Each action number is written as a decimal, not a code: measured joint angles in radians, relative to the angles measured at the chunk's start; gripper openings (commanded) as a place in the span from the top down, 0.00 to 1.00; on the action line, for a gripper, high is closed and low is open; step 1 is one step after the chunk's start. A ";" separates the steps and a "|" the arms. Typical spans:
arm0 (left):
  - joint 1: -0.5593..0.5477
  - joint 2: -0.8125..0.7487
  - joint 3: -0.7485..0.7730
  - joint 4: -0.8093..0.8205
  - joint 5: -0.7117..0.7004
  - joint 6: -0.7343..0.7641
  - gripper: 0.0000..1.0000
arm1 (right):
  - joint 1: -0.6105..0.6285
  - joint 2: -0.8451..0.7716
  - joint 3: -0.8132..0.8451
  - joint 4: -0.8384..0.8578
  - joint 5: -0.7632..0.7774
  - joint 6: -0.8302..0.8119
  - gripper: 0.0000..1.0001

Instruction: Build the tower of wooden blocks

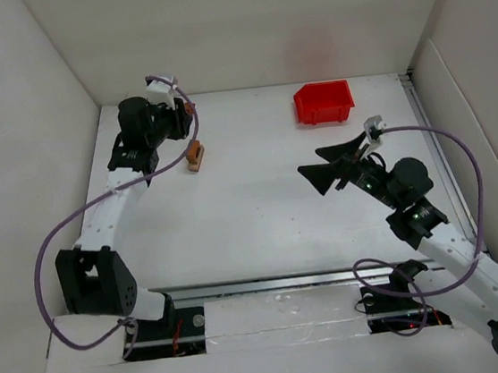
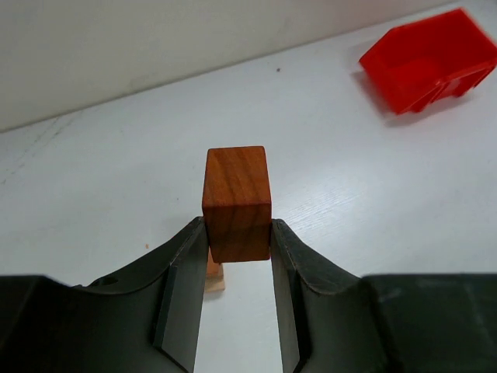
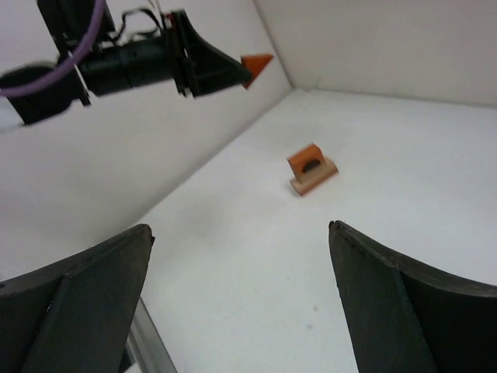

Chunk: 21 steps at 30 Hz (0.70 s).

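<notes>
1. Now we have the left gripper [image 2: 238,231] closed narrowly on a reddish-brown block [image 2: 237,186]. Its fingers pinch the block's two sides at the wrist end, and most of the block sticks out beyond the tips.
2. We see the tower [image 1: 194,155] on the far left part of the table [image 1: 262,221]. It is a reddish-brown arch block [image 3: 305,160] sitting on a tan base block [image 3: 317,182], so two layers so far.
3. We judge this to be the deciding relation: the held block hangs well above the tower. From the left wrist, only a bit of the arch and the tan base peeks out just under the block, between the fingers. So the tower lies below and slightly back toward the wrist, not under the block's free end.
4. We read the held block's long axis as running out along the fingers. The tower's long axis runs roughly near-to-far on the table, and we cannot tell whether the two line up.
5. We find the right gripper [image 1: 326,167] spread wide and holding nothing, on the right half of the table, on the near side of the red bin [image 1: 323,102] and well apart from the tower. The left arm is plainly the nearer one, and it carries the piece.
6. We think the next move calls for a small pull-back and a straight descent onto the arch's top.
</notes>
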<state>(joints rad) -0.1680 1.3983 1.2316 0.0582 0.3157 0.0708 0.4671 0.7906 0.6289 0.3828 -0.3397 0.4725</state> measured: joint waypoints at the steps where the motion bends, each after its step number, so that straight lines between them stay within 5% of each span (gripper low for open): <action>1: 0.000 0.032 0.013 -0.007 -0.006 0.016 1.00 | 0.000 -0.019 -0.024 -0.029 0.016 -0.011 0.00; 18: 0.006 0.236 0.002 0.079 -0.056 0.024 1.00 | -0.001 -0.086 -0.181 -0.087 0.087 -0.032 0.00; 21: 0.006 0.259 -0.010 0.100 -0.057 0.024 0.94 | -0.001 -0.086 -0.181 -0.083 0.092 -0.032 0.00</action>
<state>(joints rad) -0.1616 1.6569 1.2213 0.1585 0.2584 0.0952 0.4664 0.7044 0.4477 0.3000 -0.2474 0.4408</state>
